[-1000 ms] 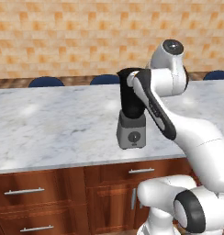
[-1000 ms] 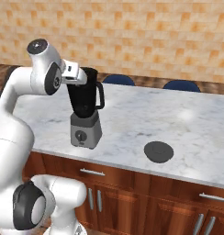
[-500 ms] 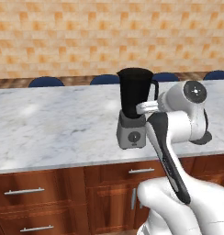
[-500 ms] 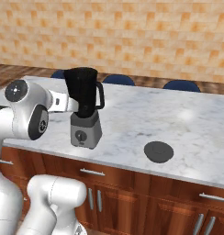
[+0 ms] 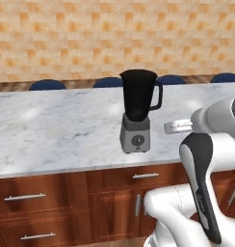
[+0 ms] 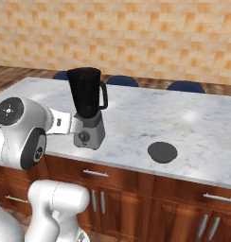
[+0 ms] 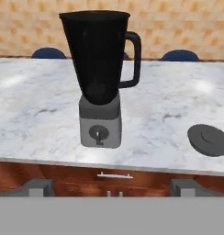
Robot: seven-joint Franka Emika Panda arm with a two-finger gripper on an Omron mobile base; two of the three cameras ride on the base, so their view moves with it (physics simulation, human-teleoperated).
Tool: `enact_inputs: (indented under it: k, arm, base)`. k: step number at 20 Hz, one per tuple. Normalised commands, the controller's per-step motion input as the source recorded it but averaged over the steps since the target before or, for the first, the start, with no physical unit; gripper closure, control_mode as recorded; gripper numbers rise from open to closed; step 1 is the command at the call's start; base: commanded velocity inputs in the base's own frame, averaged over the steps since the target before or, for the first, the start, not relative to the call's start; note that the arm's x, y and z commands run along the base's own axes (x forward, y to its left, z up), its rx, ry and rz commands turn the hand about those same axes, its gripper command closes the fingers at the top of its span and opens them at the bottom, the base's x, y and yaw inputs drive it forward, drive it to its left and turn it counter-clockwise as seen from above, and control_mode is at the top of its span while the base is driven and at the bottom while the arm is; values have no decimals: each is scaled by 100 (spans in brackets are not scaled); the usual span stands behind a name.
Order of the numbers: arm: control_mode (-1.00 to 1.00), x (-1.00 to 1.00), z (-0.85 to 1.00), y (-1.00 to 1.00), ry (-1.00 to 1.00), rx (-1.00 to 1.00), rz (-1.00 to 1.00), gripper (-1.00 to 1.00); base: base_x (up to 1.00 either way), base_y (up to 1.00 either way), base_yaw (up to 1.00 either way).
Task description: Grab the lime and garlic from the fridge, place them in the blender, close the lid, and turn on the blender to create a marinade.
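Note:
The black blender [image 5: 137, 108] [image 6: 87, 106] [image 7: 101, 69] stands on the marble counter, its jug uncovered and its dial [image 7: 99, 134] facing me. To the blender's right, the dark-grey lid [image 6: 162, 151] [image 7: 209, 139] lies flat on the counter. My gripper [image 7: 112, 188] is open, fingers spread wide with nothing between them. It sits low in front of the counter edge and looks at the blender from a short distance. The hand [image 5: 177, 126] [image 6: 64, 123] shows beside the blender base. The lime, the garlic and the fridge are out of view.
Blue chair backs [image 5: 47, 85] [image 6: 184, 86] line the counter's far side, before a tiled wall. Wooden drawers and cabinet doors with metal handles [image 5: 146, 175] [image 6: 96, 173] run under the counter [image 5: 52, 130]. My own arm [image 5: 206, 159] bulks at the counter's near edge.
The hand was up at the jug's rim a second ago. It has since swung down and back, and now hangs low before the counter edge. The blender and lid have not moved.

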Motion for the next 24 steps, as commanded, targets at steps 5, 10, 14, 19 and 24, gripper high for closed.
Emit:
enact_inputs:
  k: [5,10,14,19,24]
  arm:
    - [100,0,0,0,0,0,0,-100]
    - [100,0,0,0,0,0,0,-100]
    - [100,0,0,0,0,0,0,-100]
    - [100,0,0,0,0,0,0,-100]
    - [100,0,0,0,0,0,0,-100]
  base:
    - [-97,-9,-39]
    - [-62,0,-81]
    - [-14,0,-93]
    - [0,0,-98]
    - [29,0,-84]
